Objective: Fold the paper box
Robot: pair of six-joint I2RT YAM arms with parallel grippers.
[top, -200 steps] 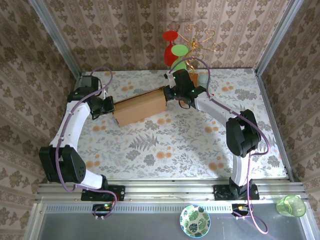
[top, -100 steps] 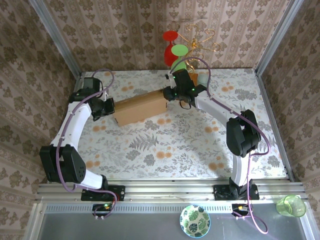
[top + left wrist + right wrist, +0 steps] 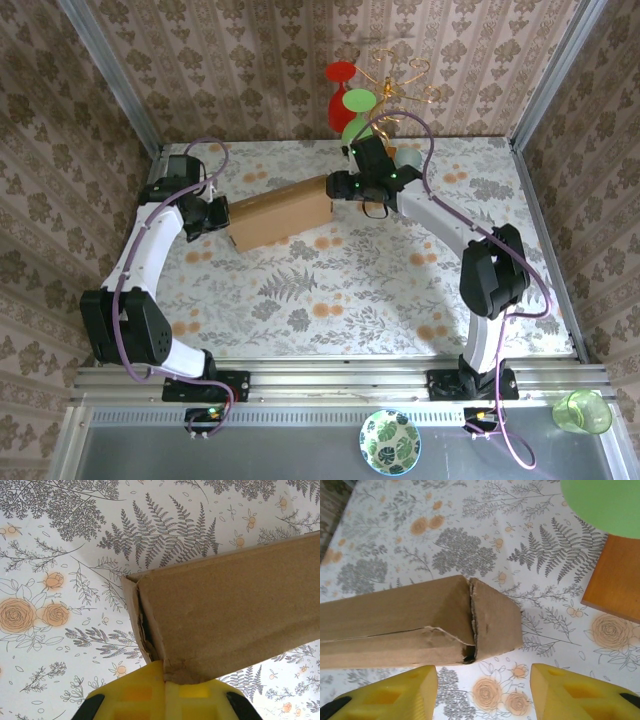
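Observation:
The paper box [image 3: 280,212] is a long brown cardboard carton lying folded up on the flowered table, slanting up to the right. My left gripper [image 3: 222,215] is at its left end. In the left wrist view the yellow fingers [image 3: 135,695] are pressed together, pinching a crumpled corner of the box [image 3: 230,605]. My right gripper [image 3: 342,187] hovers just off the box's right end. In the right wrist view its fingers [image 3: 395,692] stand wide apart with bare table between them. The box's end flap [image 3: 495,615] lies a little beyond them, untouched.
A gold wire rack with red and green discs [image 3: 355,100] stands at the back, close behind my right wrist. Its wooden base [image 3: 615,580] and a green disc [image 3: 605,502] lie right of the box. A patterned bowl [image 3: 390,441] and a green cup [image 3: 582,411] sit on the near ledge.
My right gripper has opened, let go of the box's right end and drawn back slightly to the right. The left gripper keeps its pinch and the box has barely moved.

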